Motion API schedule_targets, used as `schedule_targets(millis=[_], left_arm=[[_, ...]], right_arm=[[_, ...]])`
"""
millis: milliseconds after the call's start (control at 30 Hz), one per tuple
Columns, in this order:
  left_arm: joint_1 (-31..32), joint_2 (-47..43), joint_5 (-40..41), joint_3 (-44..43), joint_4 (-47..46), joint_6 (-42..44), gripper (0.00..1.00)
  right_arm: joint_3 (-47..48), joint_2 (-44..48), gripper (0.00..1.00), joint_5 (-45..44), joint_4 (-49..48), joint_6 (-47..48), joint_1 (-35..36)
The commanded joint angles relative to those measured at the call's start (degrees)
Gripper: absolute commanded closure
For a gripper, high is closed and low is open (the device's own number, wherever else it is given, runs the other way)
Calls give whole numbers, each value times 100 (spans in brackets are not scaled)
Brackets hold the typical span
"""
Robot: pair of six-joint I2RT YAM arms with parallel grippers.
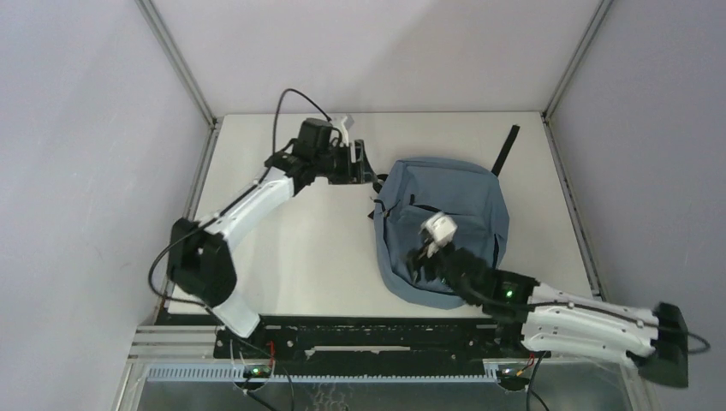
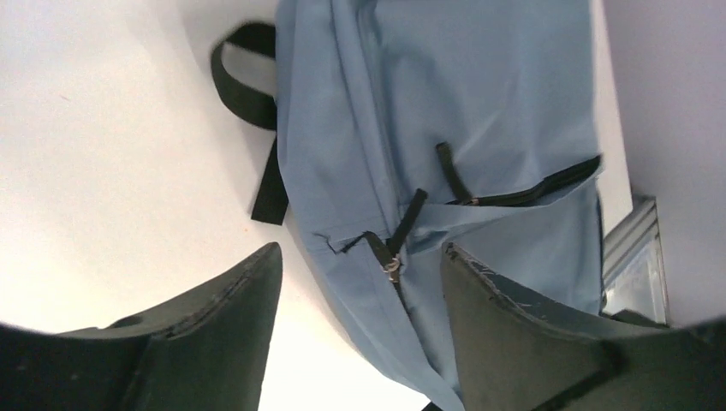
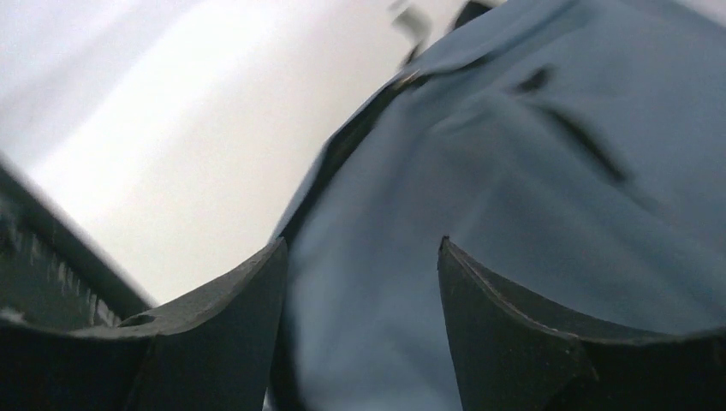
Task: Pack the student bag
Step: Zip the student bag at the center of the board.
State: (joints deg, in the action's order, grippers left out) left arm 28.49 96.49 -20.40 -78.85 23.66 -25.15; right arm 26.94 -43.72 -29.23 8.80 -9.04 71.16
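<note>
Pale grey walls (image 1: 86,128) enclose a white surface (image 1: 300,248); metal corner posts (image 1: 175,60) rise at its far corners; soft, even light.

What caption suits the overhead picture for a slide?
Student bag on a table, left hand open beside its far-left corner, right hand open above it.

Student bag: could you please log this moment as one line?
student bag: lying on table | left fingers: open near bag | right fingers: open over bag
</note>
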Motion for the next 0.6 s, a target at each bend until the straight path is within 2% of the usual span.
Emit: schedule_targets(millis=[0,33,100,200,333,433,567], left_arm=[[44,-1200,874,143,-182,-72,26],[76,-1354,976,266,-231,-159,25],[223,-1650,1180,581,-370,-256,21],[578,-1916,1184,1081,-424,-208,19],[1058,-1971,1109,1622,-433,-497,18],[1394,-1906,1025,1937,-583,-674,18],[1777,-1534,588,2098,-759,-846,18]], right_arm=[[454,630,22,737,-199,-167,-1442],[467,690,18,813,-222,-341,-1797],[538,643,18,904,-202,-792,-2600],[1005,134,20,1140,665,-1870,-3868],[1325,-478,23,2234,1318,-2685,-5367],[1328,-692,26,2344,1357,-2761,-5765],[1332,-884,35,2361,1175,-2601,-5963]])
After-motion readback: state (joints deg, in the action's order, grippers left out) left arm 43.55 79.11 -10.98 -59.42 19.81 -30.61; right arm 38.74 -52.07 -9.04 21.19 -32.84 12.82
